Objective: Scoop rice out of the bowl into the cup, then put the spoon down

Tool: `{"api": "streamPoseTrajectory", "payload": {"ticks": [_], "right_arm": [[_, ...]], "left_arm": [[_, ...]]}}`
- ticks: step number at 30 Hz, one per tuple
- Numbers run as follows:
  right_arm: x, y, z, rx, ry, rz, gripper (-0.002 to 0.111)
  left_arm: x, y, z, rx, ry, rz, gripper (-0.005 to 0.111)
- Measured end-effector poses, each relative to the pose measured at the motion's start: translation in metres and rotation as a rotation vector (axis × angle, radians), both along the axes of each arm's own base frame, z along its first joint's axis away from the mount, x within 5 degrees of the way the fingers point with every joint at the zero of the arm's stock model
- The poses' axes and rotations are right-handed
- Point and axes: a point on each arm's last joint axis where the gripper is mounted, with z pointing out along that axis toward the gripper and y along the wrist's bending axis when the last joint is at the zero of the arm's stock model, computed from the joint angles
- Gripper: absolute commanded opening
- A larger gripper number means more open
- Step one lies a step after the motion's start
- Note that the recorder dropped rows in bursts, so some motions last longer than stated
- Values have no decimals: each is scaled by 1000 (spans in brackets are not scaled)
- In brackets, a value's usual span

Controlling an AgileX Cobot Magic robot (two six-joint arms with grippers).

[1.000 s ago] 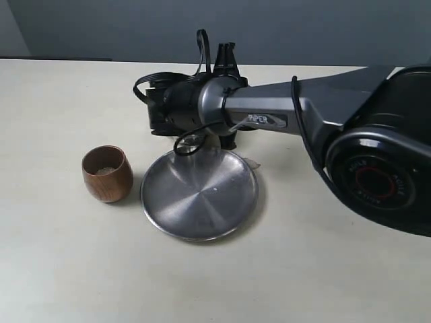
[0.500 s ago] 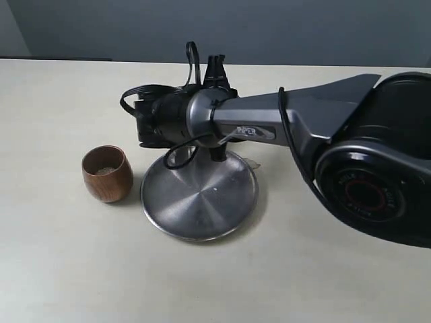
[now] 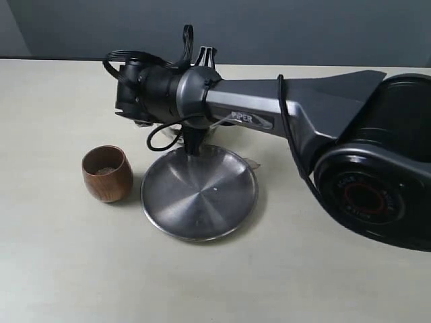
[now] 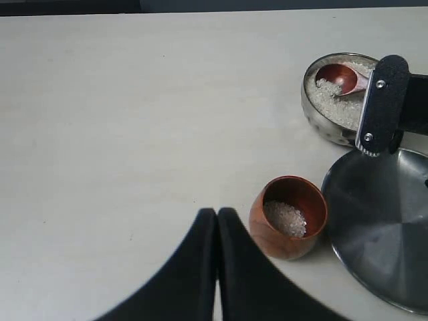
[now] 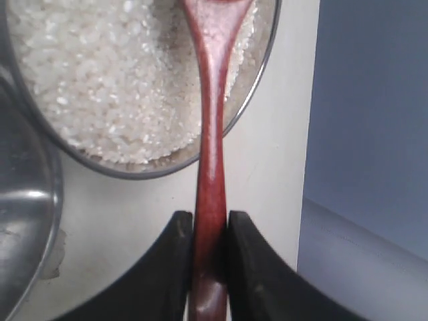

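The steel bowl (image 4: 313, 115) holds white rice (image 4: 338, 105). The spoon (image 5: 210, 154) has its head (image 4: 339, 77) down in the rice (image 5: 100, 80), and its handle crosses the bowl's rim (image 5: 137, 172). My right gripper (image 5: 209, 216) is shut on the spoon's handle; one of its fingers (image 4: 382, 103) shows beside the bowl. The wooden cup (image 3: 107, 173) stands left of the plate with some rice (image 4: 285, 218) in its bottom. My left gripper (image 4: 217, 212) is shut on nothing, above the table near the cup (image 4: 289, 215). In the exterior view the right arm (image 3: 222, 101) hides the bowl.
A wide flat steel plate (image 3: 199, 192) lies right of the cup and in front of the bowl; its edge (image 5: 27, 221) also shows in the right wrist view. The right arm's large base (image 3: 377, 175) fills the right side.
The right arm has moved slightly leftward, keeping the spoon at the bowl. The cup and plate have not moved.
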Motion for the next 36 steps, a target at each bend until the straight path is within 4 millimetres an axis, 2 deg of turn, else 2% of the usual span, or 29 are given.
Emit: {"api": "streamPoseTrajectory", "payload": {"ticks": [8, 14, 22, 27, 32, 36], "right_arm": [[2, -4, -1, 0, 32, -5, -1], [0, -4, -15, 16, 94, -28, -1], [0, -6, -19, 57, 138, -61, -1], [3, -11, -11, 110, 153, -94, -1], [9, -21, 6, 150, 132, -124, -1], [11, -25, 9, 176, 145, -145, -1]], "left_arm": [[0, 0, 0, 0, 0, 0, 0], [0, 0, 0, 0, 0, 0, 0], [0, 0, 0, 0, 0, 0, 0], [0, 0, 0, 0, 0, 0, 0], [0, 0, 0, 0, 0, 0, 0], [0, 0, 0, 0, 0, 0, 0]]}}
